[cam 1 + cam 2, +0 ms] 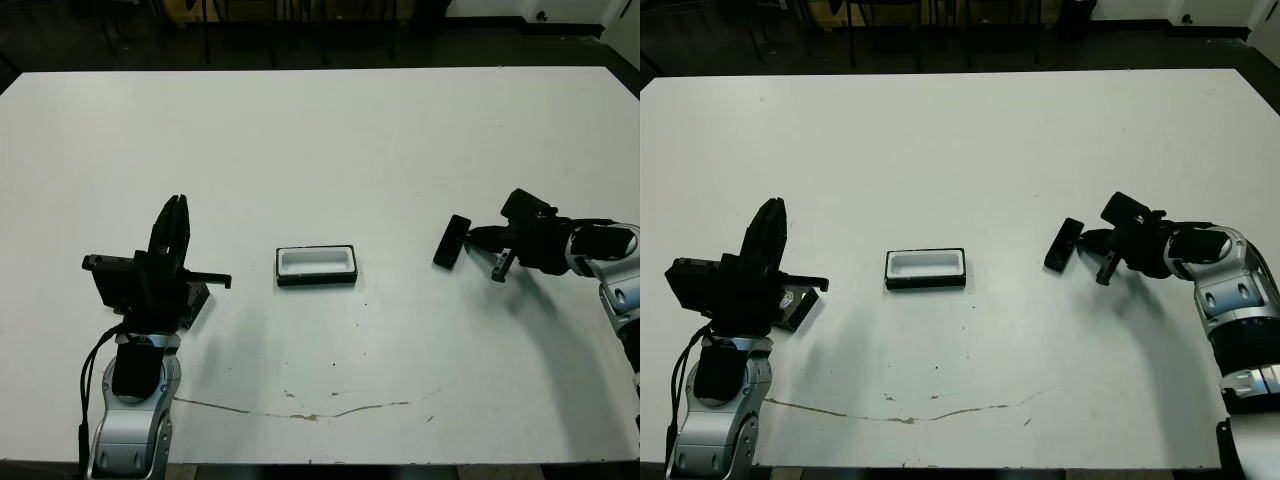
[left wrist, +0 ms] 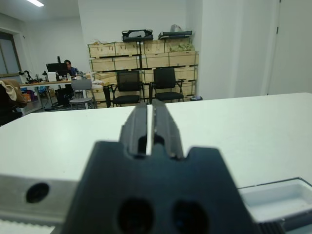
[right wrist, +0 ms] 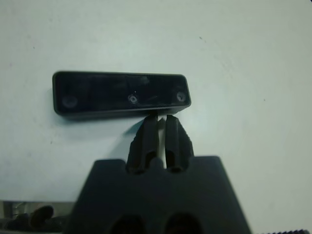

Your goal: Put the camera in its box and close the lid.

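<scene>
Near the table's left edge we see the left pincer (image 1: 176,222) with fingers pressed together, pinching nothing, and the black lid (image 1: 792,308) lying beneath the arm. One box (image 1: 316,265), black outside and white-lined, sits open toward the front middle. Toward the right edge lies one camera (image 1: 452,241), a slim glossy black bar, with the right pincer (image 3: 160,127) pressed together at its side. The white table (image 1: 320,140) shows a faint scratch near its front edge; chairs (image 2: 146,85), wooden crates and a seated person stand beyond.

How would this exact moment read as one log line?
camera: on table, outside box | right gripper: shut, at camera | left gripper: shut, empty
</scene>
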`<control>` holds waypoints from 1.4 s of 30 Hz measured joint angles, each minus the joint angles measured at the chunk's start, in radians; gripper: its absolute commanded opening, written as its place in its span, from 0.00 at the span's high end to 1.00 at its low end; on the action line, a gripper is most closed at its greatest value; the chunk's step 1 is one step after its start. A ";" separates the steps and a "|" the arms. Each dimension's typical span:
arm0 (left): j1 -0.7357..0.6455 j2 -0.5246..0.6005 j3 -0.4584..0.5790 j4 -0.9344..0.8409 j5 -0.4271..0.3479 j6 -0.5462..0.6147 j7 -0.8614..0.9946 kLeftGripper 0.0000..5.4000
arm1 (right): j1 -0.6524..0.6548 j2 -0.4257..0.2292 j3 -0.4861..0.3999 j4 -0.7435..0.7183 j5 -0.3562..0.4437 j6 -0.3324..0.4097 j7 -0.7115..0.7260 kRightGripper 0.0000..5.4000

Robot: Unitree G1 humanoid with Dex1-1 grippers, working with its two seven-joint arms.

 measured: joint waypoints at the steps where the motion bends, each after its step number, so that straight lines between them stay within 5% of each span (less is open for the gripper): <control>1: 0.001 0.000 0.000 0.000 0.001 0.000 0.000 1.00 | -0.004 0.005 0.001 0.000 -0.002 0.007 -0.003 1.00; 26: 0.011 -0.009 -0.011 0.006 0.009 -0.003 0.010 1.00 | -0.048 0.129 0.038 0.006 -0.042 0.012 -0.136 1.00; 36: 0.013 -0.009 -0.010 0.006 0.005 -0.001 0.009 1.00 | 0.049 0.125 -0.129 -0.164 0.008 0.085 -0.335 1.00; 42: 0.014 -0.009 -0.010 0.006 0.005 -0.001 0.008 1.00 | 0.092 0.082 -0.231 -0.287 0.081 0.097 -0.329 1.00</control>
